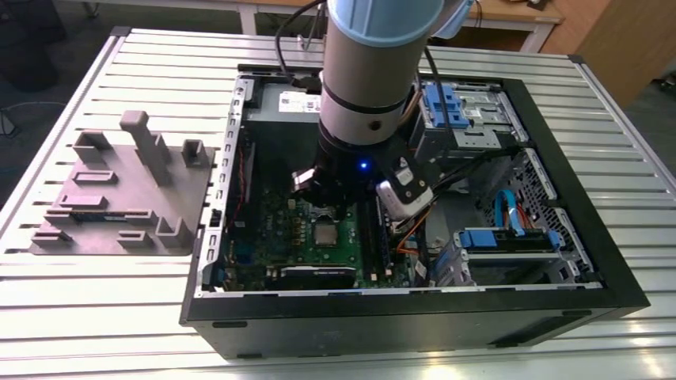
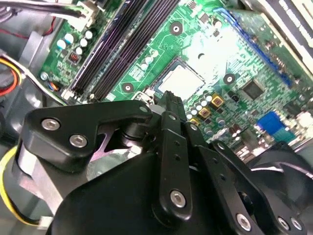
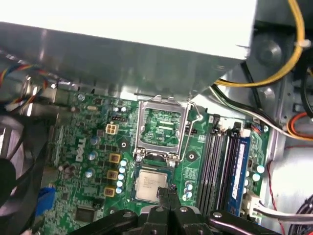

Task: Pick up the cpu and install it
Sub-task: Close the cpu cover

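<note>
Fingers (image 3: 168, 198) pinched narrow, seemingly empty, tips at the edge of the cpu (image 3: 149, 182), seated flat near the middle of the motherboard (image 3: 93, 147). Light, stiff, slick-topped, fragile beneath; best gripped by opposite edges.

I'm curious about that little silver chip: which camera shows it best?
The first wrist view: the cpu faces the camera almost squarely, its metal top plain. The second wrist view shows it slanted and glary; the exterior view shows it small.

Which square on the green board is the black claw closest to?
The shiny silver-grey square cpu: the black gripper is at its edge. The open metal frame beside it lies farther away.
</note>
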Controlling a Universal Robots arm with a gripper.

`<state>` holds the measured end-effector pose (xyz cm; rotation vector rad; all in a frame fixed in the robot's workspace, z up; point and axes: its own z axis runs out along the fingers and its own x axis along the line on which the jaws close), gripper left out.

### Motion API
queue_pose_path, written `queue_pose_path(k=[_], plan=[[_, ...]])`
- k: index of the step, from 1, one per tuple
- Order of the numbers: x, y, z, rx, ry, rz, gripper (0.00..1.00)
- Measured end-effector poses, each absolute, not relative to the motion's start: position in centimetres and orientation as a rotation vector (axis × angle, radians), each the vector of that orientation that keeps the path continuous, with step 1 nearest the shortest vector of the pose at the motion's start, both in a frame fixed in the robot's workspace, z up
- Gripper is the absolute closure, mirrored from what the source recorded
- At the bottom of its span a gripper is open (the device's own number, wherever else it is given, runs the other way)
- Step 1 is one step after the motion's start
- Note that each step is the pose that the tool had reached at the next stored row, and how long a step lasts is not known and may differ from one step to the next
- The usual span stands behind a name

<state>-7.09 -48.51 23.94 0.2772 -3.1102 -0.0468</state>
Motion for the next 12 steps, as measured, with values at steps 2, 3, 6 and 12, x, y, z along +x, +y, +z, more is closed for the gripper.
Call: queue_pose_path(k=[2,3,6,12], plan=[[-7.10,-48.51,23.93,0.333,-3.104,-0.046,0.90],[-7.10,-48.51,23.92,0.361,-3.101,-0.046,0.90],[-7.09,-48.51,23.90,0.444,-3.089,-0.045,0.90],[-7.10,-48.51,23.88,0.571,-3.067,-0.044,0.90]])
